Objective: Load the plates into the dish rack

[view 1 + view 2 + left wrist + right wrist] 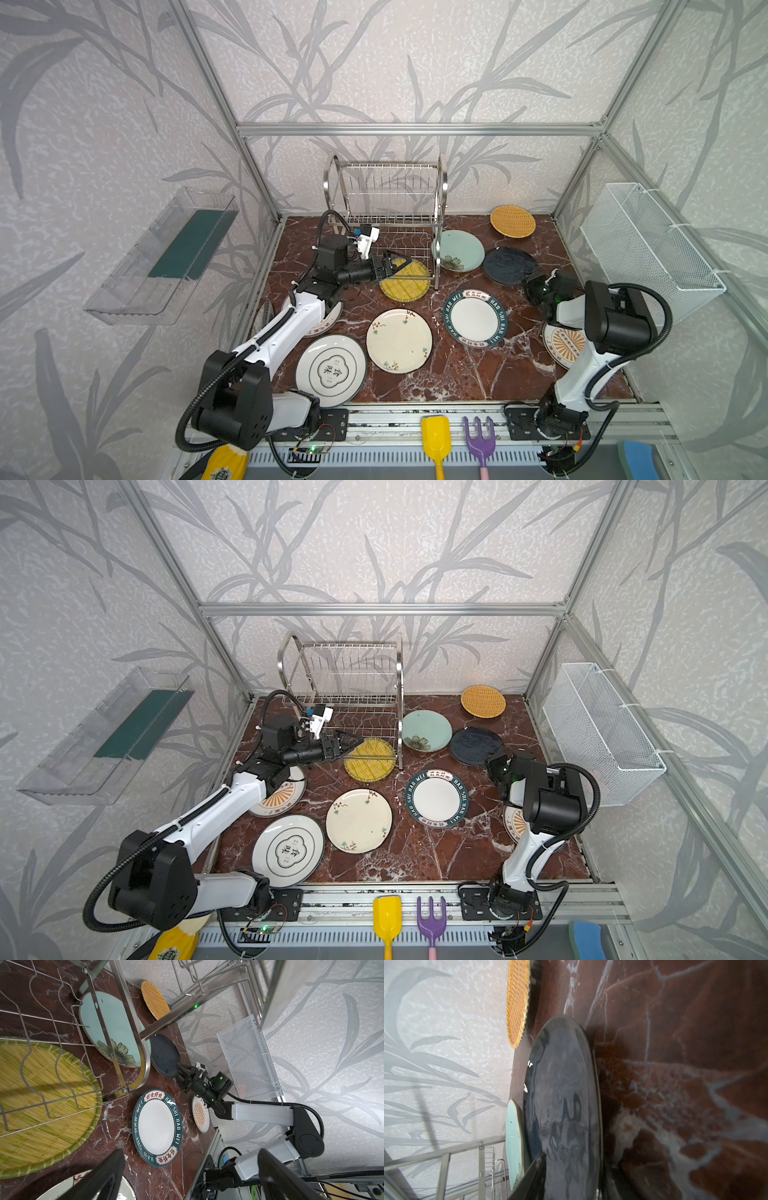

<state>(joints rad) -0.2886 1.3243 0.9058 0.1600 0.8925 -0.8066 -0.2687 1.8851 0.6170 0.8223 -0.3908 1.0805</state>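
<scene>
Right wrist view: right gripper (181, 1068) straddles black plate (562, 1095) rim, pinch uncertain; left gripper (402, 266) spread; next, clamp and lift.

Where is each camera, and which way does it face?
Top views: high in front, looking down on the dish rack; left arm and right arm show.
Left wrist: faces across the yellow striped plate toward the right arm; own fingers show.
Right wrist: low, along the black plate; one finger shows.
Shared: all show the black plate.
</scene>
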